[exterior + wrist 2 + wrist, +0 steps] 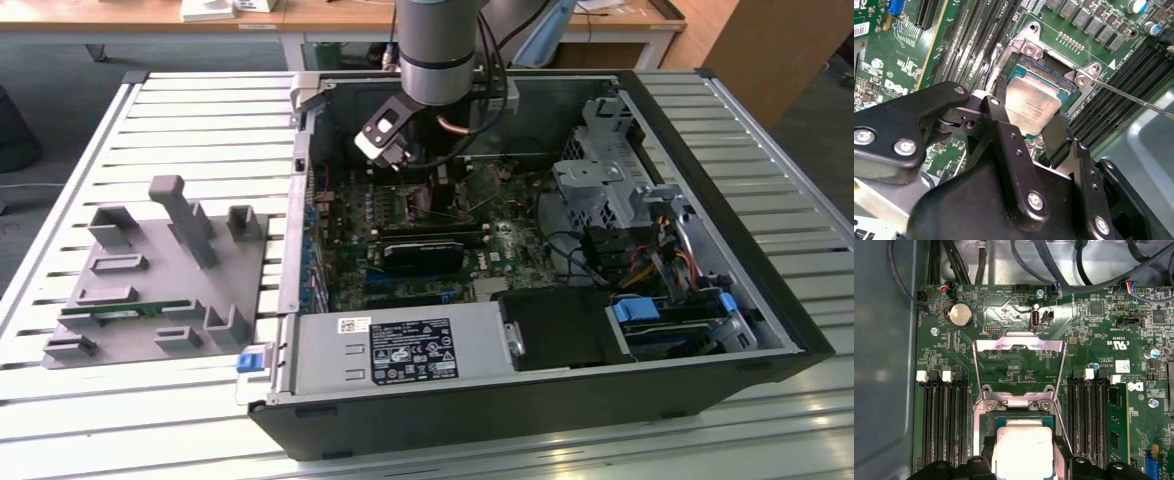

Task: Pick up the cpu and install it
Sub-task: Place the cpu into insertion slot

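Two fingers (999,112) of the gripper (1030,120) pinch the cpu (1030,100) by opposite edges, underside free. Socket (1054,75) lies just beneath, load plate (1019,344) raised clear for entry.

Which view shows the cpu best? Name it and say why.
The second wrist view: the cpu shows its silver top nearly whole, held in the pincer over the open socket. The first wrist view has it too, cut by the picture's edge. In the exterior view the arm stands over that spot.
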Available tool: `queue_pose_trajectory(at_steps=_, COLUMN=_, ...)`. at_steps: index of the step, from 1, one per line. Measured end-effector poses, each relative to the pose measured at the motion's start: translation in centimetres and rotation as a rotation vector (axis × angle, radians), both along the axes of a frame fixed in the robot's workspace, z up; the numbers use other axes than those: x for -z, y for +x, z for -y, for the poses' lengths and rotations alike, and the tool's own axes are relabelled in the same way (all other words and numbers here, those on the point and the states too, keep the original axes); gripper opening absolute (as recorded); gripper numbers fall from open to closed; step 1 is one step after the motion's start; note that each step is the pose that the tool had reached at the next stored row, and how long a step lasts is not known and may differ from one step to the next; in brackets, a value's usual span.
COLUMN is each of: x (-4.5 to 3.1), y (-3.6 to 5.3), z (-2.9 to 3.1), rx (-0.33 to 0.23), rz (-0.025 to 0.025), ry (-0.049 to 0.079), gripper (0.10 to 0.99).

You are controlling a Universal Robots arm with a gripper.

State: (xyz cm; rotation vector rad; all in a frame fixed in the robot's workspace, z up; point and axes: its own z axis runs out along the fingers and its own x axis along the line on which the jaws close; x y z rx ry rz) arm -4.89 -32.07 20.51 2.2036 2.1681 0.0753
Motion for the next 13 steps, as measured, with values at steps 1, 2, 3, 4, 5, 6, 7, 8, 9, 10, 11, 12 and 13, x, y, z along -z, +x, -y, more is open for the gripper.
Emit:
queue_pose_trajectory(at_steps=1, x=0.02, y=-0.01, z=-0.03, rx=0.001, rz=-0.0001, ry=0.000, gripper=0.537)
queue_pose_trajectory(at_steps=2, x=0.04, y=-0.01, z=-0.08, rx=0.001, rz=-0.0001, ry=0.000, gripper=0.537)
queue_pose_trajectory(at_steps=3, x=0.09, y=-0.01, z=-0.12, rx=0.001, rz=0.0000, ry=0.000, gripper=0.537)
queue_pose_trajectory(at_steps=4, x=0.16, y=-0.01, z=-0.15, rx=0.001, rz=0.0000, ry=0.000, gripper=0.537)
queue_pose_trajectory(at_steps=5, x=0.23, y=-0.01, z=-0.16, rx=0.001, rz=-0.0002, ry=0.000, gripper=0.537)
queue_pose_trajectory(at_steps=6, x=0.30, y=-0.04, z=-0.16, rx=0.001, rz=-0.0002, ry=0.000, gripper=0.537)
queue_pose_trajectory(at_steps=7, x=0.37, y=-0.06, z=-0.16, rx=0.001, rz=-0.0002, ry=0.000, gripper=0.537)
queue_pose_trajectory(at_steps=8, x=0.43, y=-0.06, z=-0.16, rx=0.001, rz=-0.0002, ry=0.000, gripper=0.537)
queue_pose_trajectory(at_steps=9, x=0.49, y=-0.06, z=-0.16, rx=0.001, rz=-0.0002, ry=0.000, gripper=0.537)
queue_pose_trajectory(at_steps=10, x=0.56, y=-0.06, z=-0.16, rx=0.001, rz=-0.0002, ry=0.000, gripper=0.537)
queue_pose_trajectory(at_steps=11, x=0.62, y=-0.06, z=-0.16, rx=0.001, rz=-0.0002, ry=0.000, gripper=0.537)
queue_pose_trajectory(at_steps=12, x=0.68, y=-0.06, z=-0.16, rx=0.001, rz=-0.0003, ry=0.000, gripper=0.537)
queue_pose_trajectory(at_steps=13, x=0.74, y=-0.06, z=-0.16, rx=0.001, rz=-0.0003, ry=0.000, gripper=0.537)
